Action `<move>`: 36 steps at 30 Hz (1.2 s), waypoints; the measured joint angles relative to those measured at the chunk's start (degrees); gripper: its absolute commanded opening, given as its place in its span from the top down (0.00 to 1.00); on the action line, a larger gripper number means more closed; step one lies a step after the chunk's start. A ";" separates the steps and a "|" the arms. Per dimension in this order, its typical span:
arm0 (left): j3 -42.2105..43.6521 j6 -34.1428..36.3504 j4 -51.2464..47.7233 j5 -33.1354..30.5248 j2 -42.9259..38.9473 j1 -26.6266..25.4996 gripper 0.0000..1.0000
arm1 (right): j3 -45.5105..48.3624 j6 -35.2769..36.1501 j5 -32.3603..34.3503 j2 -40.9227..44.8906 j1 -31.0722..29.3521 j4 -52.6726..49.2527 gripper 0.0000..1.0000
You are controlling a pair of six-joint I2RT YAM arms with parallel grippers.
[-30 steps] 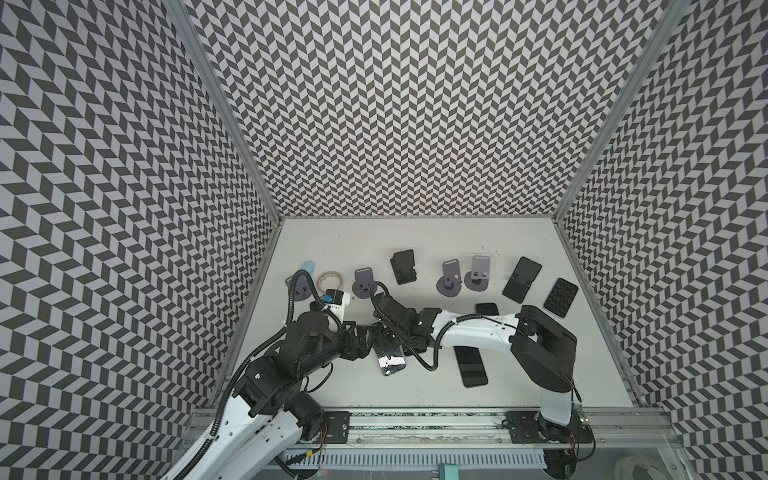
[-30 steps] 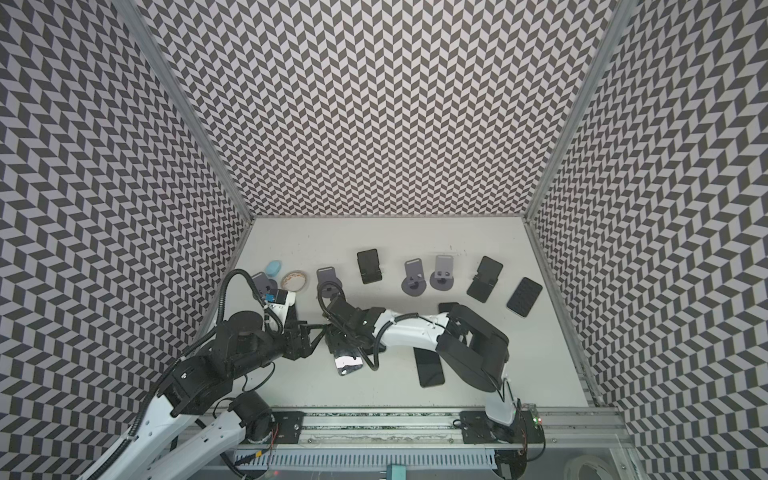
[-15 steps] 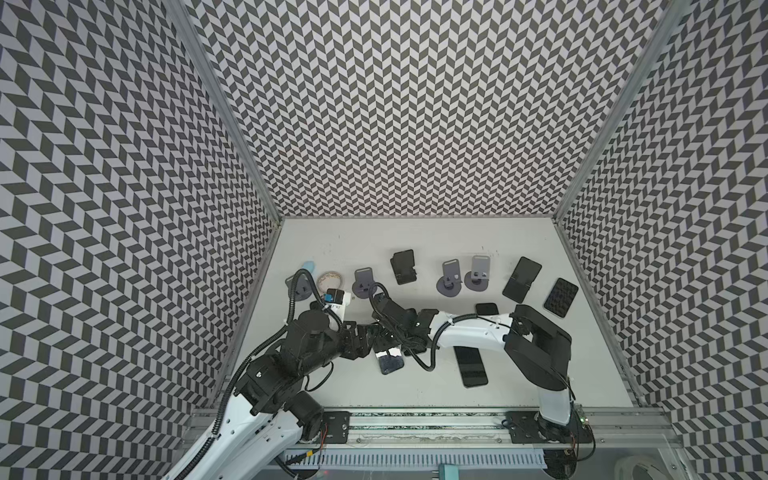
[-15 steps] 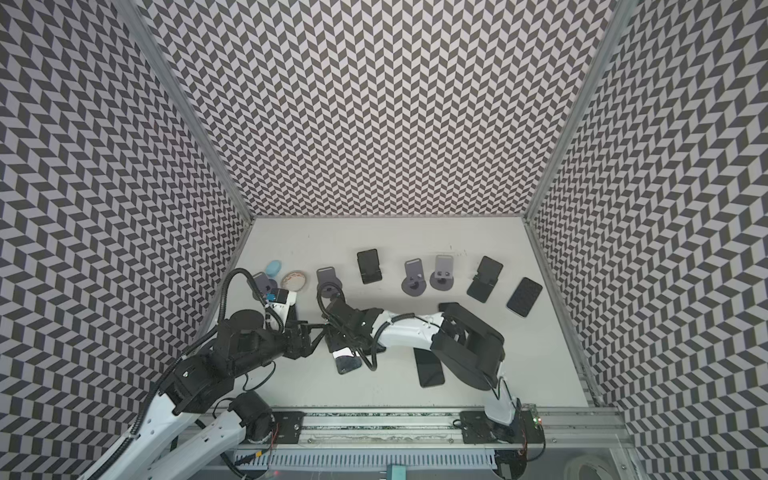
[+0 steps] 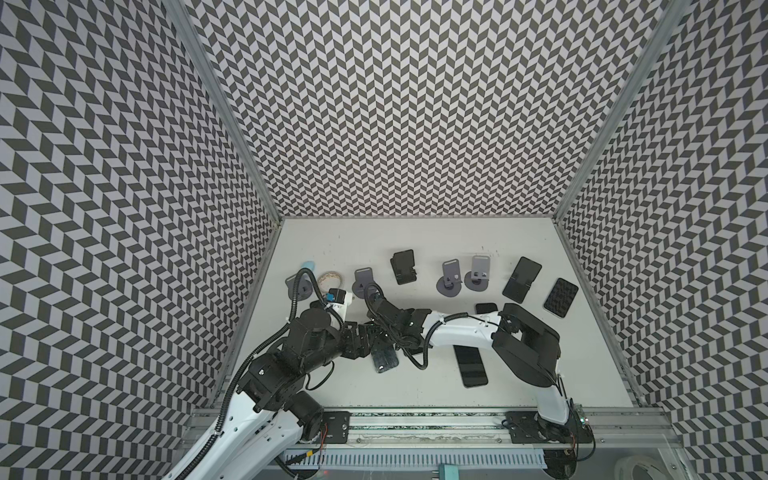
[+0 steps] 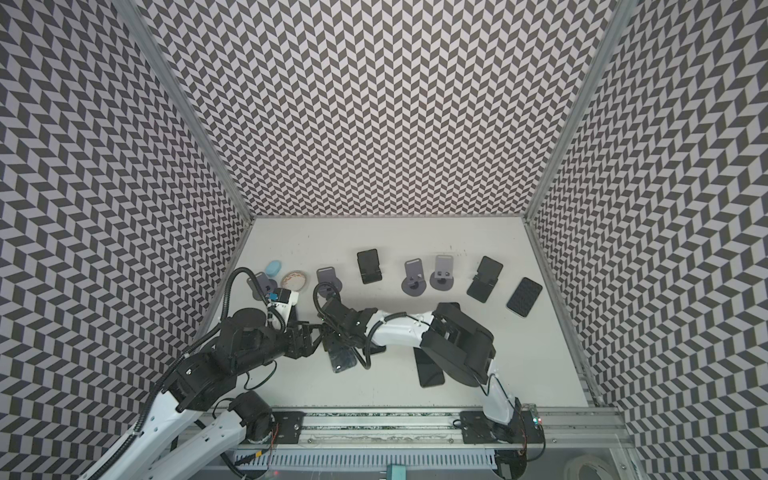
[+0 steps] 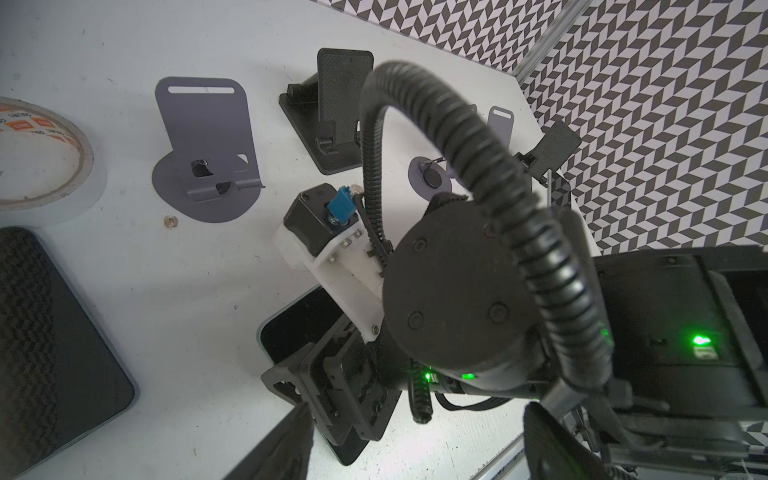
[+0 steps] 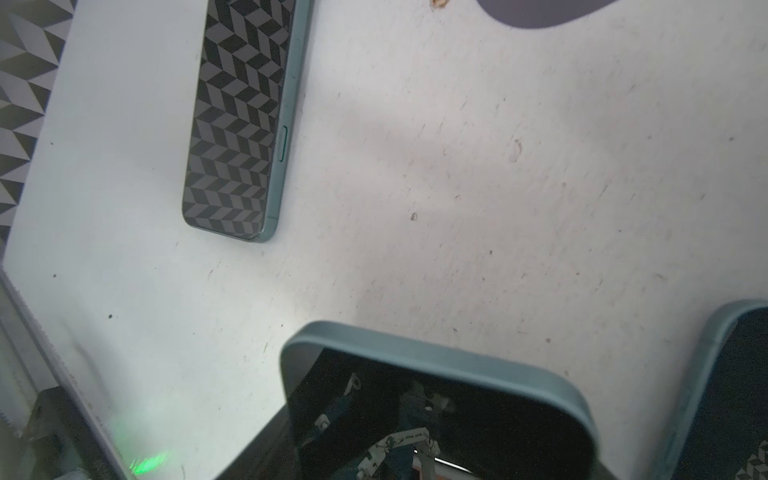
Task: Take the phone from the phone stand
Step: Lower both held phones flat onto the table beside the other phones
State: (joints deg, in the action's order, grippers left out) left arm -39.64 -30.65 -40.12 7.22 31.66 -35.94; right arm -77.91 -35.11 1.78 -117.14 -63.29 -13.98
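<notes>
Blue-grey rim around the phone [image 5: 384, 359], down low at the front of the table [image 5: 415, 395]. Lies nearly flat. Pinched at its far end by the right gripper [image 5: 386, 340], jaws closed tight on it. Hard to tell whether resting on the table or hanging just above.

Just beside it, on the left side: left gripper [image 5: 368, 341], jaws apart, nothing inside. Points toward the same phone but does not hold it.

A bit to the right, a black phone [image 5: 470, 365] flat on the table, partly under the right arm [image 5: 461, 334]. Toward the left wall, a shiny phone [image 8: 241, 124], flat too, bright enough to mirror the zigzag pattern.

Farther back, a row of stands. Closest one: grey stand [image 7: 208, 145], empty, just behind the two grippers. Next along: black stand [image 5: 403, 267], empty as well. Then two more grey ones and one more black one, all bare as far as can be seen. Roll of tape [image 5: 330, 277] near the left end of the row.

So, most likely: taking-off part done, phone well clear of every stand. Left to do, probably: set it down flat, open the jaws, pull back.
</notes>
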 measured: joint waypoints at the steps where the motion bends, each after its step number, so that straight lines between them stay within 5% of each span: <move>1: 0.00 0.00 0.04 0.04 0.00 0.00 0.20 | 0.00 -0.04 0.04 -0.11 0.00 0.11 0.38; 36: 0.59 1.09 -1.14 1.01 0.92 2.34 0.20 | -2.51 -0.02 3.65 -4.09 -1.01 4.42 0.30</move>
State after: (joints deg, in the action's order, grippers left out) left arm -39.05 -29.56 -41.25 8.23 32.58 -33.61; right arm -80.42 -35.14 5.43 -121.23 -64.29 -9.56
